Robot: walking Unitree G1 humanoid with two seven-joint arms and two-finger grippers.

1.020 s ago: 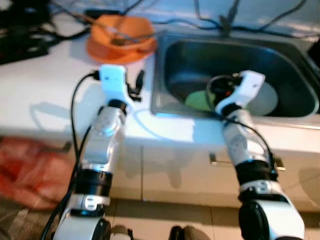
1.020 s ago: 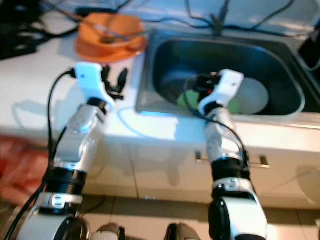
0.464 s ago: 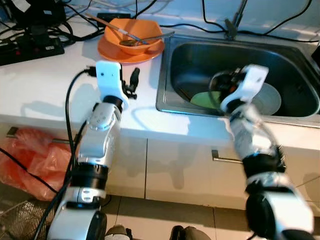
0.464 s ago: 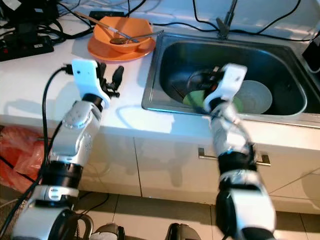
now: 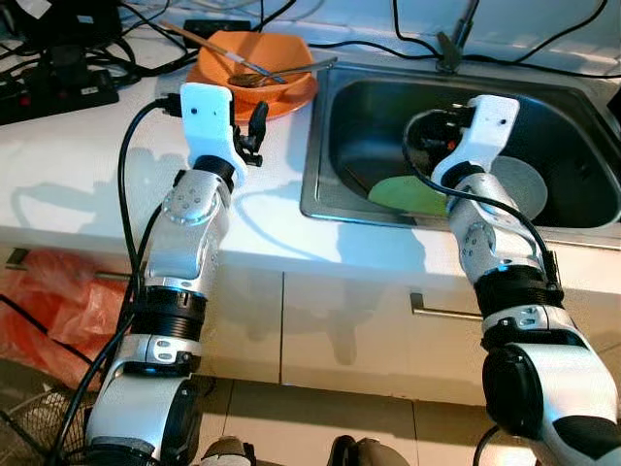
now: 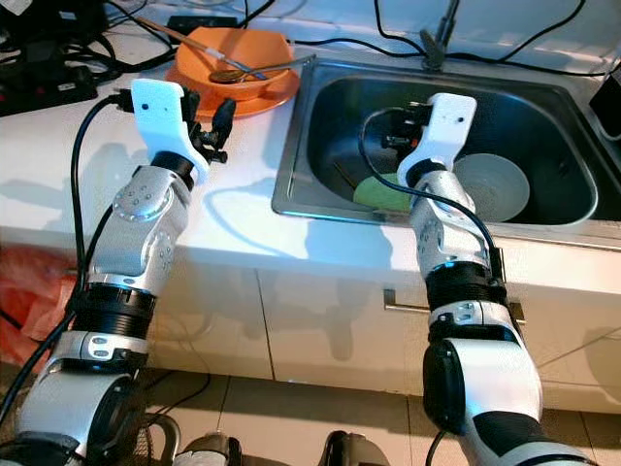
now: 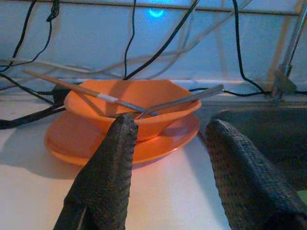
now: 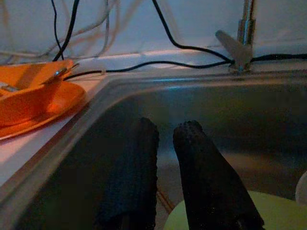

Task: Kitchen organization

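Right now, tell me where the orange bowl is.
The orange bowl sits on an orange plate at the back of the counter, just left of the sink, ahead of the left tool.

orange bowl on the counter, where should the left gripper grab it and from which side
Take the orange bowl by its near rim, coming straight in from the robot's side, where the left gripper already faces it with jaws open. The rim flares above the orange plate, and the spoon and chopsticks lean on the side rims.
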